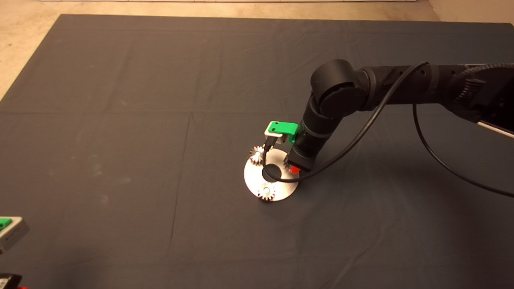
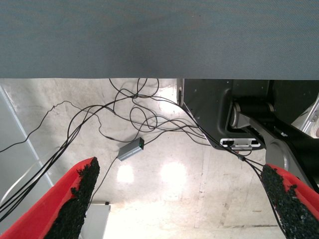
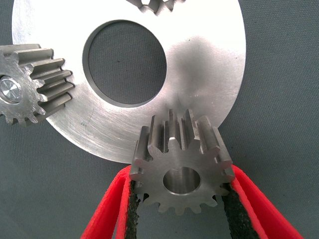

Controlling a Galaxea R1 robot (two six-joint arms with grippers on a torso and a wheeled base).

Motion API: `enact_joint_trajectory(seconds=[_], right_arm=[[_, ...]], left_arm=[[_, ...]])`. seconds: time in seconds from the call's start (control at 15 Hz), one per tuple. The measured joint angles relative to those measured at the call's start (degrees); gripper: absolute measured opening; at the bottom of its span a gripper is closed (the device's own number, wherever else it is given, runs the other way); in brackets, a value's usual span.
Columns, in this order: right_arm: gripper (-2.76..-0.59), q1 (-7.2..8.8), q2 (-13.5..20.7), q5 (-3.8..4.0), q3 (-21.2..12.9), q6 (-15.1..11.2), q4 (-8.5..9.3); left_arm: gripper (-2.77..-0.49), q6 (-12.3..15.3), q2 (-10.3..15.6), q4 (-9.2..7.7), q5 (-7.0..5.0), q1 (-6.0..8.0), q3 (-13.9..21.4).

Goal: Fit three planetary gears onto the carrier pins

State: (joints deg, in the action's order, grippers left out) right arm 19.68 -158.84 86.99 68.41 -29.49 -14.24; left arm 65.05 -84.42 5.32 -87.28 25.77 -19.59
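Third planetary gear (image 3: 180,169) clamped between right pincer (image 3: 182,209) pads, hovering at carrier plate (image 3: 209,64) rim. Keep level, align bore over pin, lower gently. Left pincer (image 2: 182,199) parked wide beyond the desk.

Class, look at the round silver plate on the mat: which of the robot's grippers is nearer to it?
Right. The right gripper is directly over the plate's edge, holding a gear. The left gripper waits far off at the mat's lower left corner.
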Motion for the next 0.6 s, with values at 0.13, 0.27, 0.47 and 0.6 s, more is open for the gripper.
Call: enact_joint_trajectory(seconds=[0.13,0.27,0.47,0.6], right_arm=[[-2.34,0.0,0.12,-0.04,0.0,0.09,0.0],[-2.34,0.0,0.13,-0.02,0.0,0.11,0.0],[-2.34,0.0,0.13,-0.02,0.0,0.13,0.0],[-2.34,0.05,0.11,0.0,0.0,0.15,0.0]], left_arm=[[-0.93,-0.02,0.0,0.0,-0.01,0.0,0.0],[-0.93,-0.01,0.0,0.0,0.0,0.0,0.0],[-0.93,0.0,0.0,0.0,0.0,0.0,0.0],[-0.93,-0.02,0.17,0.0,0.0,0.0,0.0]])
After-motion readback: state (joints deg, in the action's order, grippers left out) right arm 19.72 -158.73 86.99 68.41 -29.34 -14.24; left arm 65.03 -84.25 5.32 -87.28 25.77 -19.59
